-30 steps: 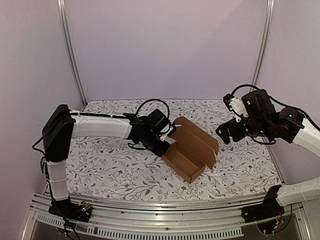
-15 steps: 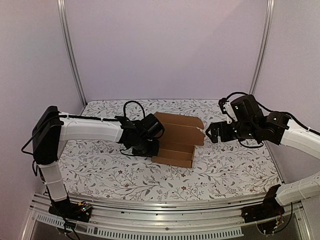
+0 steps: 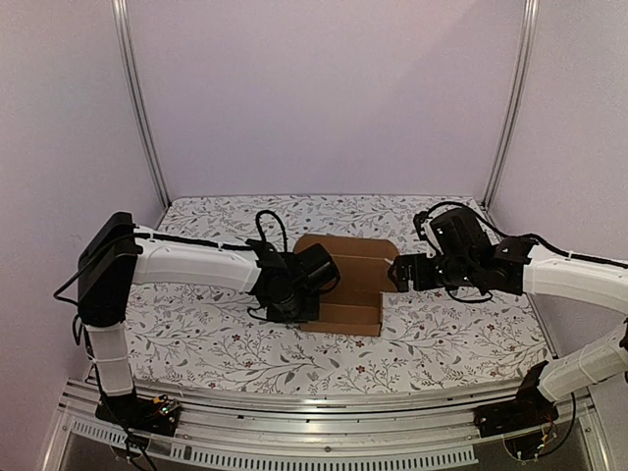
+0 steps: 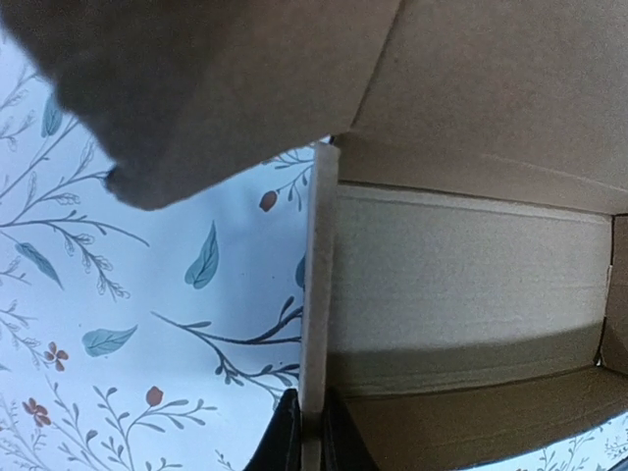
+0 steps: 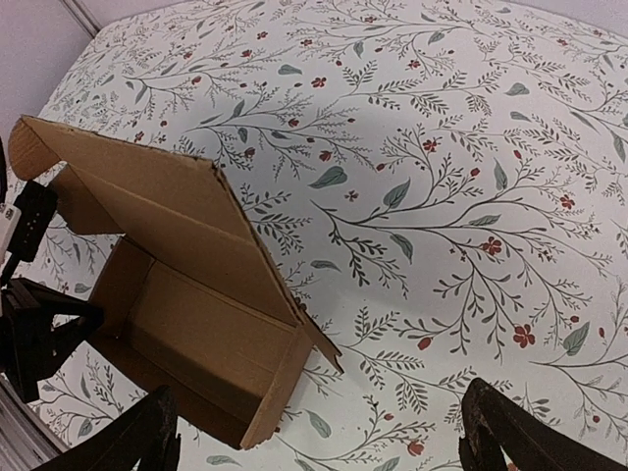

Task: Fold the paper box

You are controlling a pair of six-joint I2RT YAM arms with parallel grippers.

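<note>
The paper box [image 3: 353, 285] is brown cardboard, half formed, with its lid flap standing up at the back, in the middle of the flowered table. My left gripper [image 3: 306, 299] is at its left end, shut on the thin edge of the box's left wall [image 4: 316, 324]. In the left wrist view my left gripper [image 4: 311, 437] pinches that wall, with the box's inside to the right. My right gripper [image 3: 395, 274] is open just right of the box, not touching it. In the right wrist view the box [image 5: 186, 294] lies left of centre and my right gripper [image 5: 319, 442] is spread wide.
The flowered table cover [image 3: 461, 324] runs to metal posts [image 3: 137, 98] at the back corners and lilac walls. A metal rail [image 3: 324, 397] edges the near side. A black cable loops above the left wrist [image 3: 270, 226].
The left gripper has turned the box so it lies square to the table edge and has slid a little toward the near side. The right arm has moved left, close to the box's right end.
</note>
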